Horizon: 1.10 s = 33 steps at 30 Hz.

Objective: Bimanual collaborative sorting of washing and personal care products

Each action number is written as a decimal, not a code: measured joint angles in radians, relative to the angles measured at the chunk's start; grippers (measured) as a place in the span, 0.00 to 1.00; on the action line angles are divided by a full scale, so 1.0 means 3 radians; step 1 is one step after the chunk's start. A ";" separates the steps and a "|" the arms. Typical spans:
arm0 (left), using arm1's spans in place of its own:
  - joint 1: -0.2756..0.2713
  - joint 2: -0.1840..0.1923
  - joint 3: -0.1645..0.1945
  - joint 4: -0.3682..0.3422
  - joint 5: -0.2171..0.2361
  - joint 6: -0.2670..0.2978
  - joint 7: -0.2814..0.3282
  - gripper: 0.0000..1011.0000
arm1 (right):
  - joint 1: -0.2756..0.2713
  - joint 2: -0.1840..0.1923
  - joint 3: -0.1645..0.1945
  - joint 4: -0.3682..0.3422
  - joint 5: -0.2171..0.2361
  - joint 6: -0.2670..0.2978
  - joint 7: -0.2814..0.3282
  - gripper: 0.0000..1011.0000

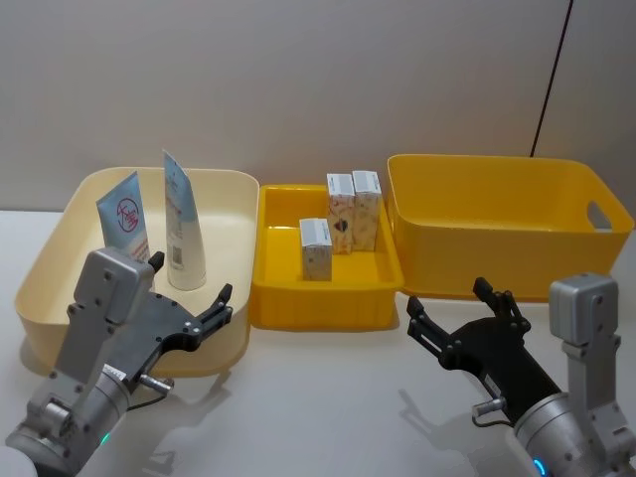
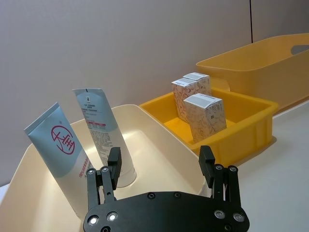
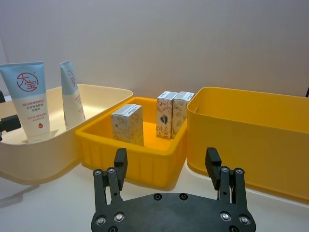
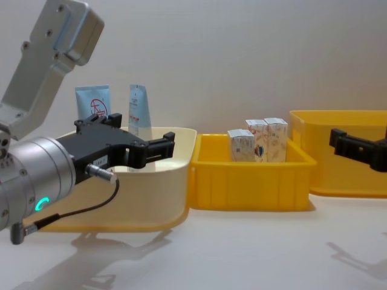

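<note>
Hovering lower left, the left gripper [image 1: 189,283] gapes empty by the cream bin [image 1: 235,181] holding wide tube [image 1: 124,221] and slim tube [image 1: 182,227]; centre, cartons [image 1: 341,212] stand in the yellow tray [image 1: 318,308]; lower right, the right gripper [image 1: 447,298] gapes empty. Seemingly between picks; next, close on one.

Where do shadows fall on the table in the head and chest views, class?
Head view: soft shadows of the left tool and right tool lie on the white table beside each arm. Chest view: faint shadow beneath the cream plastic bin; no harsh glare.
</note>
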 joint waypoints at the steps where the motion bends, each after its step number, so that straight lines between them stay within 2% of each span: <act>1: 0.0000 0.0000 0.0000 0.0000 0.0000 0.0000 0.0000 0.99 | 0.0000 0.0000 0.0000 0.0000 0.0000 0.0000 0.0000 0.99; 11: -0.0012 0.0007 -0.0020 0.0009 -0.0001 -0.0009 -0.0015 0.99 | 0.0000 0.0000 0.0000 0.0000 0.0000 0.0000 0.0000 0.99; 23: -0.0148 0.0046 -0.0159 0.0123 -0.0092 -0.0161 -0.0173 0.99 | 0.0000 0.0000 0.0000 0.0000 0.0000 0.0000 0.0000 0.99; 33: -0.0165 0.0012 -0.0256 0.0150 -0.0137 -0.0186 -0.0167 0.99 | 0.0000 0.0000 0.0000 0.0000 0.0000 0.0000 0.0000 0.99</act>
